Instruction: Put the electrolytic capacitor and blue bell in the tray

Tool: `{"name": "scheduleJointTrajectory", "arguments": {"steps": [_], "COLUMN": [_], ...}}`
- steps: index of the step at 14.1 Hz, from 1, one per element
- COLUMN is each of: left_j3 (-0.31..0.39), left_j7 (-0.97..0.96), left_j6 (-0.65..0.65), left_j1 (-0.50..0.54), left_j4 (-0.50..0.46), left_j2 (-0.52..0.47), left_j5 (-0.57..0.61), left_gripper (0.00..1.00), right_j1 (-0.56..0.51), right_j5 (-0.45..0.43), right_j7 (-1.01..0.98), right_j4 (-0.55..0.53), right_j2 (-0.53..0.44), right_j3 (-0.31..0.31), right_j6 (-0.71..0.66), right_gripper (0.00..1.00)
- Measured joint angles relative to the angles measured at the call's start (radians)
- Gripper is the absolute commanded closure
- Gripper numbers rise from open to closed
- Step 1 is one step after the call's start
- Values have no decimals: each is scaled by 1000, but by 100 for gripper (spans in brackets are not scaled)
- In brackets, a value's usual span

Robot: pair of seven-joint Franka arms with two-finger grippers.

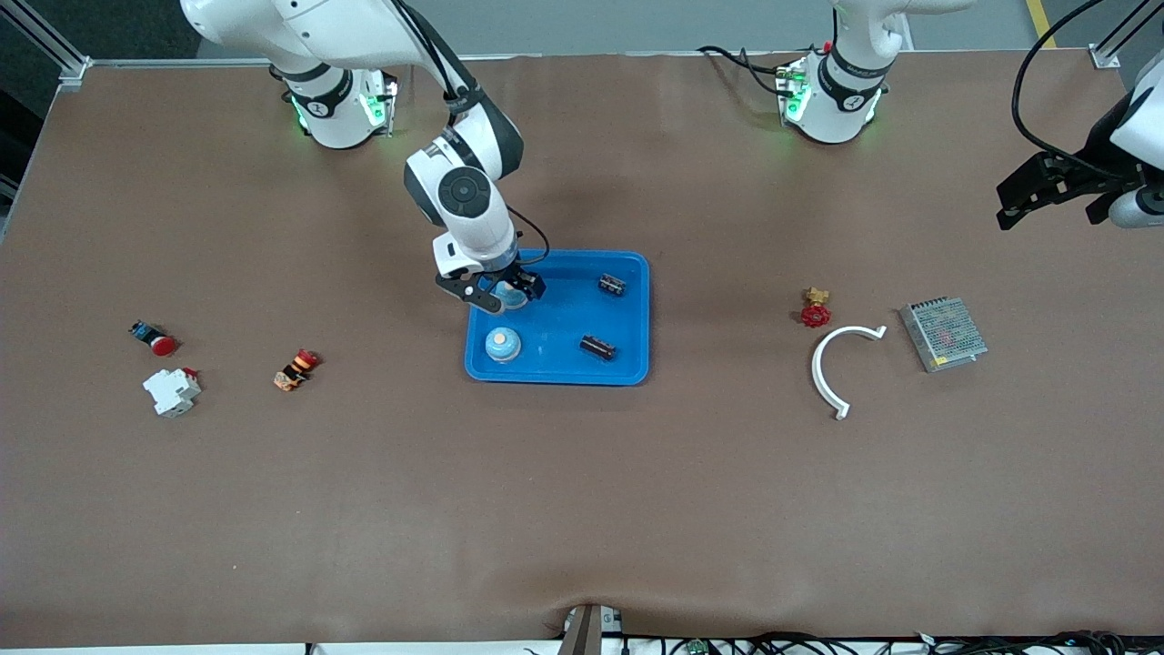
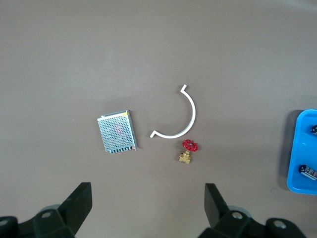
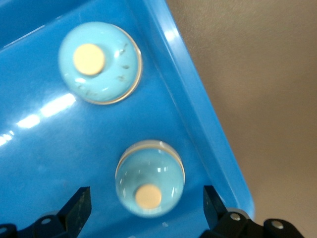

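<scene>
The bright-blue tray lies mid-table. In it are two black electrolytic capacitors and two light-blue bells. One bell sits at the tray corner nearer to the front camera. My right gripper is open, low over the tray, with the other bell between its spread fingers and clear of both. The first bell and the tray rim show in the right wrist view. My left gripper waits open and empty in the air at the left arm's end of the table.
A red-handled brass valve, a white curved piece and a perforated metal box lie toward the left arm's end. A red push-button, a white breaker and an orange-red switch lie toward the right arm's end.
</scene>
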Motion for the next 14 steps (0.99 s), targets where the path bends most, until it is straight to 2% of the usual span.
{"name": "scheduleJointTrajectory", "arguments": {"steps": [2, 5, 10, 14], "left_j3": [0, 0, 0, 0], "left_j7": [0, 0, 0, 0], "left_j6": [0, 0, 0, -6], "left_j1": [0, 1, 1, 1], "left_j4": [0, 0, 0, 0], "left_j2": [0, 0, 0, 0], "left_j5": [0, 0, 0, 0], "left_gripper": [0, 0, 0, 0], "right_j1": [-21, -155, -437, -565], "right_j5": [0, 0, 1, -2], "right_j7": [-76, -300, -694, -897], "right_j4": [108, 206, 236, 242], "right_j2": [-20, -31, -26, -25], "right_j3": [-13, -24, -26, -16], "right_j6": [-184, -306, -324, -324], "right_gripper": [0, 0, 0, 0]}}
